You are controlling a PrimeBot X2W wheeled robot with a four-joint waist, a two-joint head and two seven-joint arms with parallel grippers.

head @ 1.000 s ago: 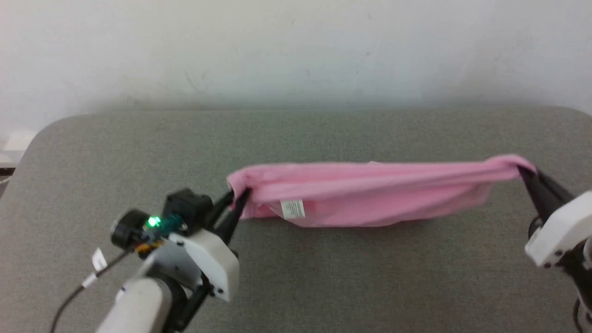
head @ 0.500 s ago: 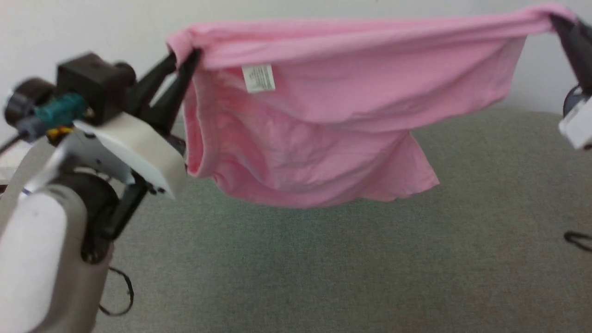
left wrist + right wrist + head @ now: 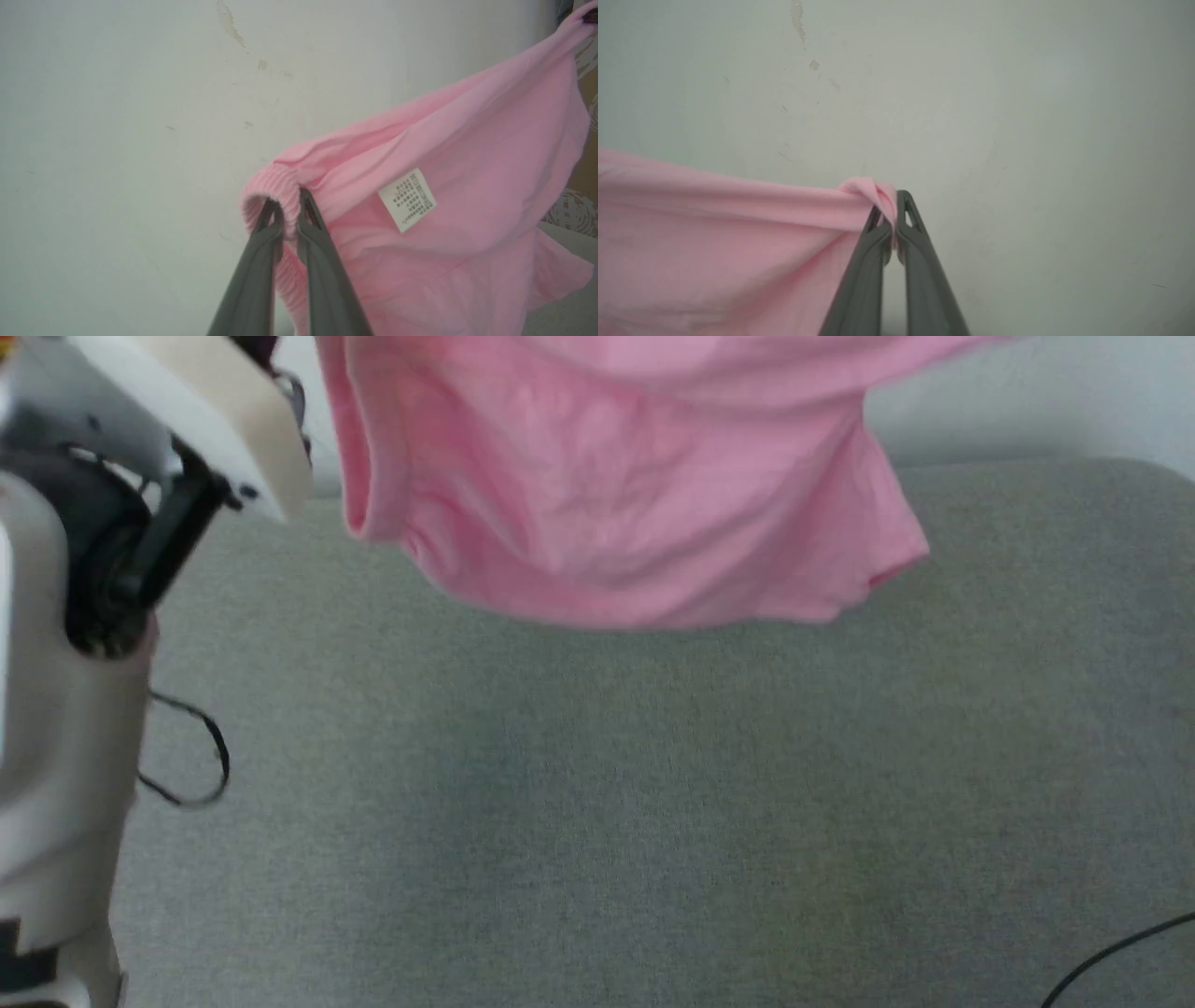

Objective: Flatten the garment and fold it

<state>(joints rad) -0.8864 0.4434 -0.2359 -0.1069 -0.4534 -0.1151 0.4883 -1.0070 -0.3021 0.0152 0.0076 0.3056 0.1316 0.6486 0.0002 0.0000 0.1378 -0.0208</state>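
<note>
- The garment (image 3: 616, 495), a pair of light pink soft cotton shorts, hangs in the air above the table (image 3: 597, 821), a flat surface covered in grey woven fabric. No part of its lower hem touches the table.
- In the head view, the legs of the garment hang down as loose, wrinkled cloth. The lower edge sags in the middle, and the corner on the robot's right flares outward.
- The upper edge of the garment is stretched into a nearly straight band between the two tools.
- The gathered elastic waistband (image 3: 275, 183) curls over the tip of the left tool (image 3: 286, 219). The two long dark grey fingers of this tool are clenched on the ribbed elastic at the garment's left end.
- A small white printed care label (image 3: 407, 199) sits on the pink cloth near the left tool, just below the waistband. It is tilted.
- The right tool (image 3: 889, 215) is clenched on a bunched fold at the garment's right end. The cloth trails away from its fingers toward the left of the right wrist view.
- Both tools point at a pale, scuffed wall (image 3: 1017, 116) with small chipped marks.
- In the head view, the pale forearm (image 3: 56, 728) of the left arm stands at the left edge, beside the garment's left side.
- A thin black cable (image 3: 191, 756) loops beside this forearm.
</note>
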